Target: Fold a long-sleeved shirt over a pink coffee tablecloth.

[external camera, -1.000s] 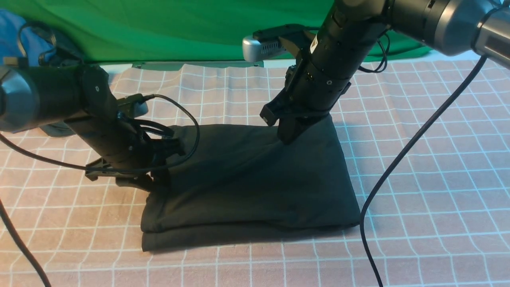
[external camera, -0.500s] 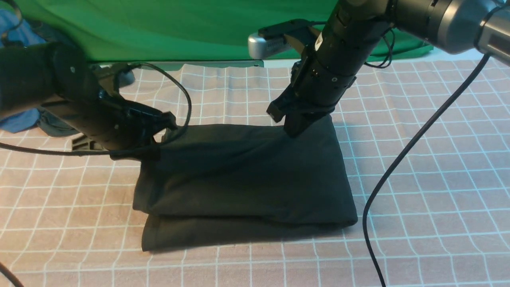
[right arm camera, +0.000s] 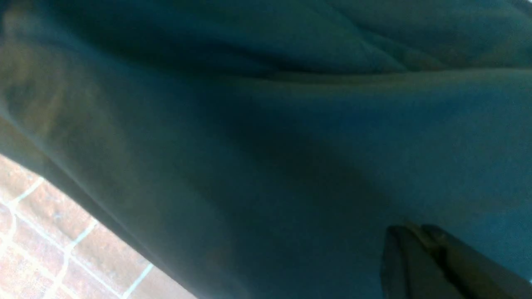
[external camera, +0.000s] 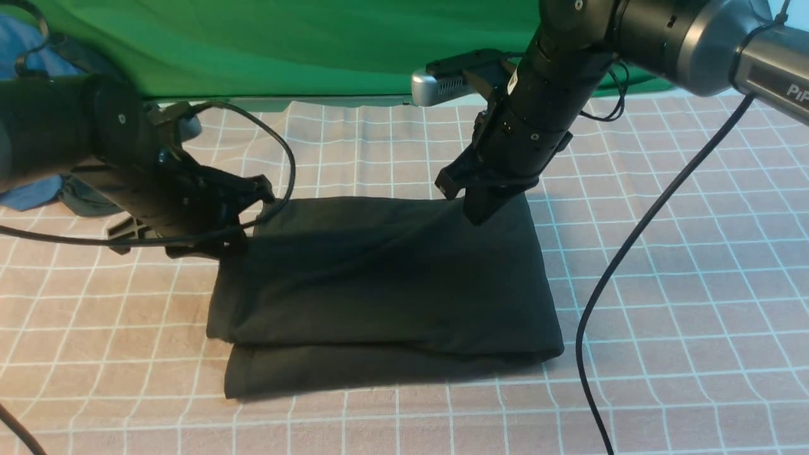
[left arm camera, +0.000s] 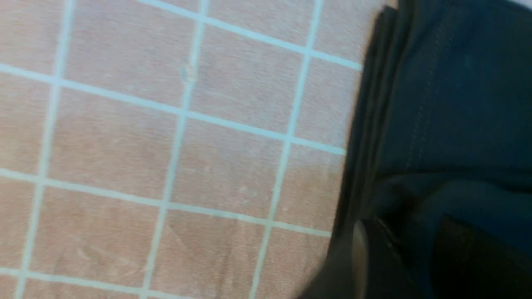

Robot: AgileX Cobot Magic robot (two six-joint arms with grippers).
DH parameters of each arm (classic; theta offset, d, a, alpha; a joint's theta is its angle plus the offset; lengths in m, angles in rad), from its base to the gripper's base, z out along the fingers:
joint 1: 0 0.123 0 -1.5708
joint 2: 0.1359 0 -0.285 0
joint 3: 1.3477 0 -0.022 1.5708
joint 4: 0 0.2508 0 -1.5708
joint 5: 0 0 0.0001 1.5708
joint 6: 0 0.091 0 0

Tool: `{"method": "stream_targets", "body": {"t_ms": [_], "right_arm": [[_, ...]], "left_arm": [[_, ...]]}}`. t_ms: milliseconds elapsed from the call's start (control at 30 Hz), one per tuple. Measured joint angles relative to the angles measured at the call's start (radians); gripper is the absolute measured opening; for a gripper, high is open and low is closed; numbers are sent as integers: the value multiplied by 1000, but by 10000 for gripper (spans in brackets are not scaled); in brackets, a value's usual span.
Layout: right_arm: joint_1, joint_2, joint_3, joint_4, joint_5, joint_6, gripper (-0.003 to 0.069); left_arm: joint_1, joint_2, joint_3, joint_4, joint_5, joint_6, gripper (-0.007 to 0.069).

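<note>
On tabletop: pink coffee tablecloth, white grid lines, spread wide under everything.
Shirt: long-sleeved shirt lies mid-cloth, folded into a stacked rectangle; a lower layer sticks out along the near edge.
Far edge: lifted slightly at the far-left corner, where the left hand meets it.
Left hand: left hand at the shirt's far-left corner; left wrist view shows layered fabric edges running into the fingers, so it looks pinched on the shirt.
Right hand: right hand at the far-right corner, tips hovering above the fabric. Right wrist view shows the fingers closed together with a thin pale strip between them, dark cloth filling the frame; reads as empty above the shirt.
Background: green backdrop behind the tabletop; blue cloth with a dark garment at far left, partly hidden by the left arm.
Cable: black cable hangs from the right arm across the cloth, right of the shirt.
</note>
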Motion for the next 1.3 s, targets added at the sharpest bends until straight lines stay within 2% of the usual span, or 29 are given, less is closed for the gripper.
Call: {"method": "stream_targets", "body": {"t_ms": [67,167,300,433,567,700,900,1000,1133,1200,1300], "right_arm": [[0,0,0,1,-1,0,67],[0,0,0,-1,-3,0,71],[0,0,0,-36,-7,1,74],[-26,0,0,-91,-1,21,80],[-86,0,0,-102,24,35,80],[-134,0,0,-107,49,31,80],[-139,0,0,-93,56,28,80],[-139,0,0,-70,55,19,80],[-139,0,0,-47,55,1,80],[-139,0,0,-39,55,-1,80],[-139,0,0,-29,55,-3,80]], "left_arm": [[0,-21,-7,-28,0,-15,234],[-19,-48,-17,-103,-7,24,223],[-94,-59,-18,-247,-43,100,127],[-193,9,-35,-329,-101,166,26],[-255,120,-114,-351,-112,187,13],[-275,221,-223,-358,-110,190,13],[-275,347,-327,-395,-50,247,13],[-274,370,-334,-376,-80,236,13],[-265,376,-337,-277,-138,167,13],[-246,376,-338,-171,-175,61,13],[-220,367,-338,-136,-168,18,13]]}}
